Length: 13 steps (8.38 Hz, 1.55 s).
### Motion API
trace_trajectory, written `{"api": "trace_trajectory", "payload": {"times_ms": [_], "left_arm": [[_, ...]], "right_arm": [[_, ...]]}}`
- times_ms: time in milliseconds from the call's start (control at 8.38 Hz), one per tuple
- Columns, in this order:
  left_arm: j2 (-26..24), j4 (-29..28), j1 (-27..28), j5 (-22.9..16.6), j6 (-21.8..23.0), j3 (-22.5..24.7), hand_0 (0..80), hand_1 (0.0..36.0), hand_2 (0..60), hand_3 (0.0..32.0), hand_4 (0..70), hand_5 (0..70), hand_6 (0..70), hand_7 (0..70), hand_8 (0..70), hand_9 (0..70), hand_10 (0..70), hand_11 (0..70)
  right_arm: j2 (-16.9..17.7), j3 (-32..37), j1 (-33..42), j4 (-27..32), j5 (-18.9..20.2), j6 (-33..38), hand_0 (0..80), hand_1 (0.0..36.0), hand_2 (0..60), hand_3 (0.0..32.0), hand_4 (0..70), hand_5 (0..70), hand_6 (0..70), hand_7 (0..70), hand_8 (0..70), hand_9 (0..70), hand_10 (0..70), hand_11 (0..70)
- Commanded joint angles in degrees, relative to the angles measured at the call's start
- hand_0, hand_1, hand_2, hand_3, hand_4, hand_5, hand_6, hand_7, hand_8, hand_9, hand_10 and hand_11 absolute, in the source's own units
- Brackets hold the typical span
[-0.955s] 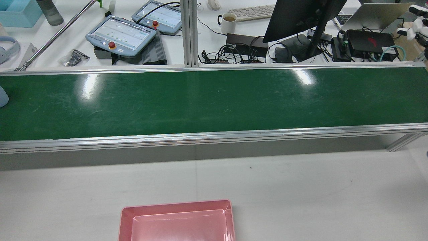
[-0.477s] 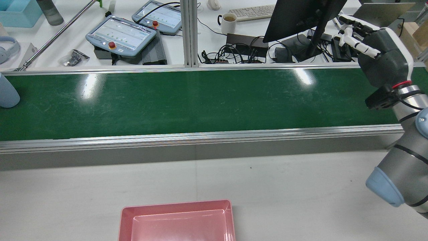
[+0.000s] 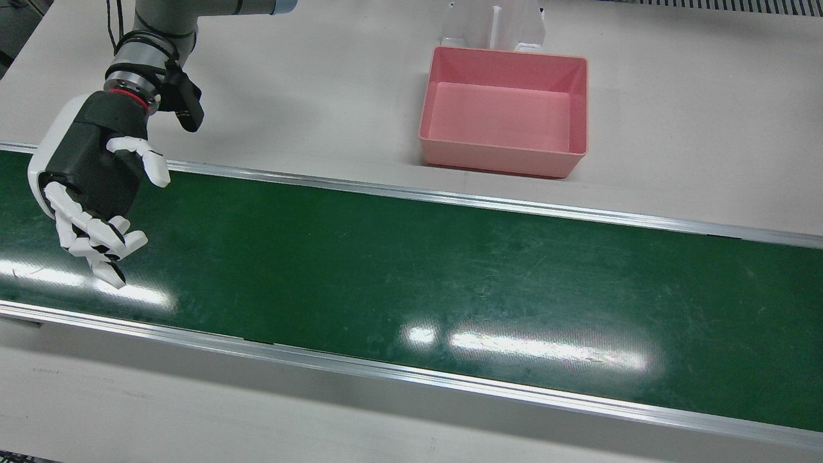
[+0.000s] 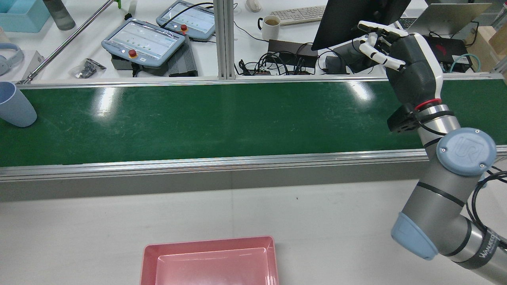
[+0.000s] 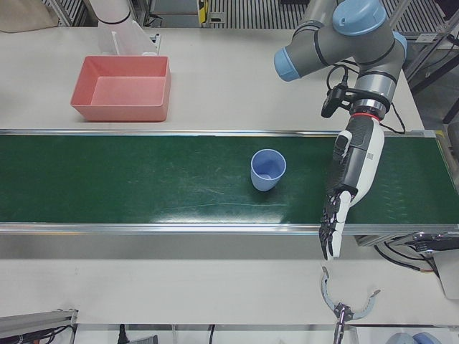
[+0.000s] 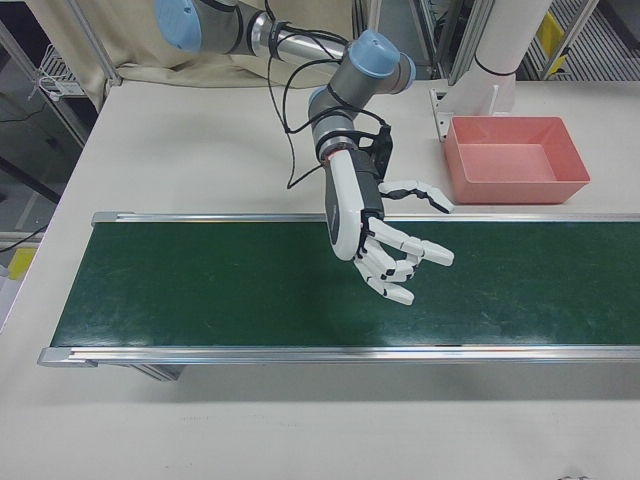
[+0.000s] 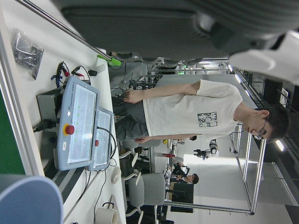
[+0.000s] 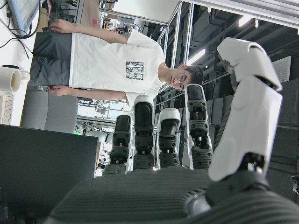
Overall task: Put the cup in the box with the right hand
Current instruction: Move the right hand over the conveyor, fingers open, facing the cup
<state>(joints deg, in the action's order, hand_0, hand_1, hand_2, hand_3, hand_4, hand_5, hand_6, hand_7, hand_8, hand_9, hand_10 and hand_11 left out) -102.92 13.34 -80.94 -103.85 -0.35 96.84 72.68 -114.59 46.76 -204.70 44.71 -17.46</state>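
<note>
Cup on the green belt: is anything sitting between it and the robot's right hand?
Nothing visible. In the rear view, the green belt lies bare from the cup to the open right hand. The left hand hangs on the cup's other side, off that path.

The right hand (image 6: pixel 400 255) hangs from a bent arm, wrist angled down, palm turned toward three o'clock in the right-front view. Its fingers (image 3: pixel 96 235) are spread and loosely curled, holding nothing. The left hand (image 5: pixel 348 183) points down toward six o'clock in the left-front view, fingers straight and together below the wrist, also empty.
</note>
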Motion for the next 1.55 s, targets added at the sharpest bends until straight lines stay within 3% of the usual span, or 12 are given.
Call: {"api": "trace_trajectory", "payload": {"times_ms": [0,119,239,477,597,835,955,1193,1432], "left_arm": [[0.0,0.02,0.0,-0.04,0.0,0.01,0.0,0.0,0.0,0.0,0.0,0.0,0.0,0.0,0.0,0.0,0.0,0.0],[0.0,0.11,0.0,-0.04,0.0,0.01,0.0,0.0,0.0,0.0,0.0,0.0,0.0,0.0,0.0,0.0,0.0,0.0],[0.0,0.02,0.0,-0.04,0.0,0.01,0.0,0.0,0.0,0.0,0.0,0.0,0.0,0.0,0.0,0.0,0.0,0.0],[0.0,0.02,0.0,-0.04,0.0,0.01,0.0,0.0,0.0,0.0,0.0,0.0,0.0,0.0,0.0,0.0,0.0,0.0],[0.0,0.02,0.0,-0.04,0.0,0.01,0.0,0.0,0.0,0.0,0.0,0.0,0.0,0.0,0.0,0.0,0.0,0.0],[0.0,-0.07,0.0,-0.04,0.0,-0.08,0.0,0.0,0.0,0.0,0.0,0.0,0.0,0.0,0.0,0.0,0.0,0.0],[0.0,-0.16,0.0,-0.04,0.0,-0.16,0.0,0.0,0.0,0.0,0.0,0.0,0.0,0.0,0.0,0.0,0.0,0.0],[0.0,-0.24,0.0,-0.04,0.0,-0.16,0.0,0.0,0.0,0.0,0.0,0.0,0.0,0.0,0.0,0.0,0.0,0.0],[0.0,-0.25,0.0,-0.04,0.0,-0.16,0.0,0.0,0.0,0.0,0.0,0.0,0.0,0.0,0.0,0.0,0.0,0.0]], "right_arm": [[-12.07,8.54,-4.82,-1.14,-5.34,-4.07,49.8,20.2,27.8,0.0,32.0,7.8,33.4,70.0,33.9,57.1,16.9,25.4],[-16.13,13.46,-6.4,-0.8,-5.43,-4.16,49.9,19.8,26.5,0.0,33.5,7.7,33.5,70.0,34.0,57.2,17.1,25.7],[-18.08,15.17,-7.73,-0.79,-5.51,-4.16,50.0,19.1,24.5,0.0,36.0,7.4,33.5,70.0,34.3,57.5,17.1,25.6],[-17.84,14.75,-8.61,-0.88,-5.43,-4.16,50.1,18.7,21.7,0.0,35.6,7.4,33.4,70.0,34.2,57.4,17.0,25.4],[-17.05,14.31,-9.23,-1.14,-5.43,-3.98,51.2,19.6,22.4,0.0,38.3,7.6,33.5,70.0,34.2,57.4,16.9,25.3],[-13.72,14.31,-9.94,-0.71,-5.43,-3.55,51.2,19.9,21.2,0.0,36.1,7.5,33.2,70.0,33.3,56.4,15.2,23.0],[-12.31,14.22,-10.02,-0.7,-5.34,-2.41,49.9,17.7,18.5,0.0,34.4,7.0,33.0,70.0,33.0,56.2,15.3,23.0],[-8.8,11.08,-10.11,-1.05,-4.81,0.58,47.3,11.4,6.0,0.0,30.3,5.7,32.4,70.0,32.3,55.6,15.0,22.1],[-6.68,8.86,-10.11,-1.41,-4.46,0.59,46.3,9.0,1.7,0.0,29.2,5.1,32.1,70.0,31.8,55.3,14.3,20.9]]}}
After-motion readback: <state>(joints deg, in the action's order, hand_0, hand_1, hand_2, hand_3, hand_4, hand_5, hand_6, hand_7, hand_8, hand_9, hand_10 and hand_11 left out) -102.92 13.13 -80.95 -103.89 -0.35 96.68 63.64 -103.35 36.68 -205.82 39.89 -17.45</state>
